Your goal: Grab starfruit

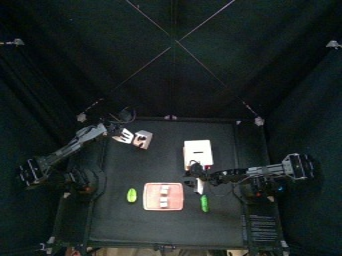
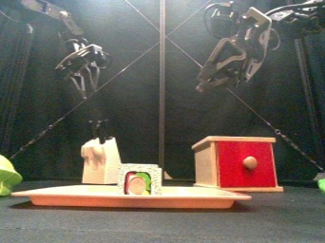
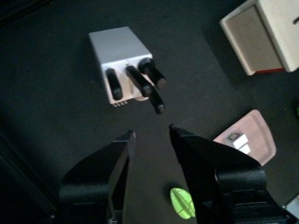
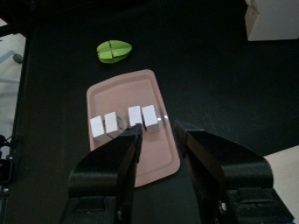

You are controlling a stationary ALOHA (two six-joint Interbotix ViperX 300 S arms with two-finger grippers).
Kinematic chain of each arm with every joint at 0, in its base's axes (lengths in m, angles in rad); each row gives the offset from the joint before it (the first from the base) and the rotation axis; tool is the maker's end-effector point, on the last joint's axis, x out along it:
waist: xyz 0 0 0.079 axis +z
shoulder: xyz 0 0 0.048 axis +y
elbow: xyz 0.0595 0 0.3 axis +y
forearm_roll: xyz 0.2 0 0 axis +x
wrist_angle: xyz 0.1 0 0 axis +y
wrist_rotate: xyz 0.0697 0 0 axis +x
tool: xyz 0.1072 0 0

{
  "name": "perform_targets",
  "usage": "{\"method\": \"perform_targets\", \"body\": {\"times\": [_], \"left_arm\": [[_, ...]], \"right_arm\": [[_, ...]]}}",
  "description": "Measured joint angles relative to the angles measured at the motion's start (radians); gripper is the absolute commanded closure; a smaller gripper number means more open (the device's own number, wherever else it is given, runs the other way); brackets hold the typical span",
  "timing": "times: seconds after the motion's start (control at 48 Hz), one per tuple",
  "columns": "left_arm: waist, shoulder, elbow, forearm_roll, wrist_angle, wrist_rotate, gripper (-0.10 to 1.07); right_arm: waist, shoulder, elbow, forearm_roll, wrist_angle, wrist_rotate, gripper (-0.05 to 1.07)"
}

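Setting: black curtains are closing in a small black table [image 1: 114,165], with crossed cords running behind it.
Starfruit: the starfruit [image 1: 132,195] is lying on the bare tabletop near the front edge, just beside the left end of the pink tray [image 1: 164,197]; it is showing as a bright yellow-green oval in the right wrist view [image 4: 114,51] and the left wrist view [image 3: 181,200], and nothing is touching it.
Tray: it is carrying a row of pink-and-white sushi pieces [image 4: 126,121].
Green piece: a longer, slimmer green piece [image 1: 203,204] is lying just beside the tray's right end.
Left gripper: the left gripper [image 3: 152,136] is hanging in the air, jaws spread and holding nothing, above the table between the knife block [image 3: 121,54] and the starfruit.
Right gripper: the right gripper [image 4: 156,133] is hovering over the tray, jaws apart and empty.
Farther back: a white-topped box with a red front [image 2: 240,162] is standing toward the right rear.
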Motion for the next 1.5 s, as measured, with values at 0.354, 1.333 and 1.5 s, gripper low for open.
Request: {"method": "perform_targets", "body": {"times": [0.354,1.333,1.5], "left_arm": [[-0.209,-0.201,0.206,0.008,-0.227,0.018,0.21],[-0.558,-0.295,0.726,0.170,-1.002,0.017,0.21],[-0.580,-0.291,0.790,0.170,-1.140,0.017,0.21]], "right_arm": [[-0.017,0.017,0.000,0.000,0.000,-0.002,0.28],[-0.026,0.150,-0.035,0.011,0.000,-0.009,0.28],[-0.025,0.196,-0.064,0.009,0.000,-0.011,0.28]]}}
